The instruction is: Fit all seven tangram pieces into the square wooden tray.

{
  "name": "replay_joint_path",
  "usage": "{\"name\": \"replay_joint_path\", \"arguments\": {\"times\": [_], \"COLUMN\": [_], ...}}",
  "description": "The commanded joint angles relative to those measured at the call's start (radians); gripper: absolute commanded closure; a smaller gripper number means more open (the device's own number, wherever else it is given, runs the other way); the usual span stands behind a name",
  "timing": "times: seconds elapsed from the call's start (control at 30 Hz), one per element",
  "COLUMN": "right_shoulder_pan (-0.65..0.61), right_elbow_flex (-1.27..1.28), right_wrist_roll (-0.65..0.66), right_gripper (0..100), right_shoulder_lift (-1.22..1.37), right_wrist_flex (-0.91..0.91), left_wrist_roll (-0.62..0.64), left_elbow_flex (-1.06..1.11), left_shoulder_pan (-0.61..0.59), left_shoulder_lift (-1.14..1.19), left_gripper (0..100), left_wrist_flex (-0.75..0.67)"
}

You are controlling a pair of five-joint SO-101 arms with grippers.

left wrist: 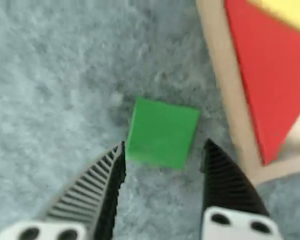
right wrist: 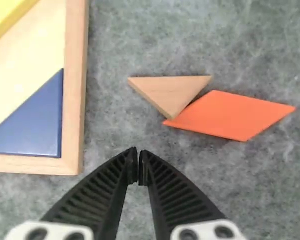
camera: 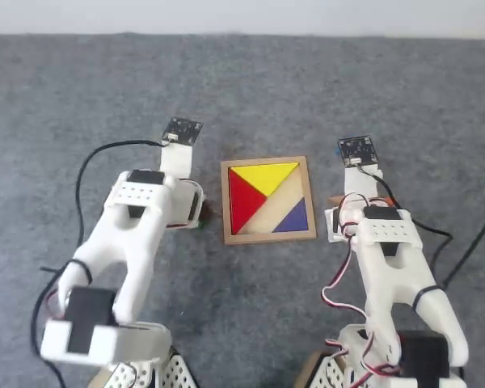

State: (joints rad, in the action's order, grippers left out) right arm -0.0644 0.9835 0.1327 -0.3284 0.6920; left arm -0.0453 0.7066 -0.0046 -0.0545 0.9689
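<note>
I'm hovering the released left end effector (left wrist: pixel 165 147) over the green square (left wrist: pixel 162 132), lying just left of the tray (left wrist: pixel 222 75); the right end effector (right wrist: pixel 138 155) is sitting clenched, empty. The square is looking light, stiff, thin, so I'm favouring opposite edges.

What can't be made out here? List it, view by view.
- High view: the left arm covers nearly all of the green square.
- High view: the right arm hides the tan triangle and most of the orange parallelogram.
- Both wrist views: the frame edge cuts off the tray, so its free space is unreadable there.
</note>
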Motion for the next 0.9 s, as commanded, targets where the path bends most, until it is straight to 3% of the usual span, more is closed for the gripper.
{"name": "replay_joint_path", "arguments": {"times": [0.0,0.2,0.37,0.57,0.87], "right_shoulder_pan": [-0.010,-0.012,-0.010,-0.005,0.205], "right_elbow_flex": [-0.063,-0.063,-0.063,-0.063,-0.244], "right_wrist_roll": [-0.005,-0.005,-0.005,-0.003,0.176], "right_gripper": [97.9,97.9,97.9,97.9,96.8], "right_shoulder_lift": [-0.038,-0.038,-0.038,-0.047,-0.133], "right_wrist_flex": [-0.015,-0.015,-0.015,-0.007,0.208], "left_wrist_roll": [-0.110,-0.114,-0.121,-0.121,-0.114], "left_elbow_flex": [-0.081,-0.099,-0.097,-0.102,-0.096], "left_shoulder_pan": [0.003,-0.002,0.006,0.006,0.006], "left_shoulder_lift": [0.064,0.086,0.086,0.084,0.061], "left_gripper": [75,76,85,86,86], "left_wrist_flex": [0.037,0.032,0.018,0.021,0.023]}}
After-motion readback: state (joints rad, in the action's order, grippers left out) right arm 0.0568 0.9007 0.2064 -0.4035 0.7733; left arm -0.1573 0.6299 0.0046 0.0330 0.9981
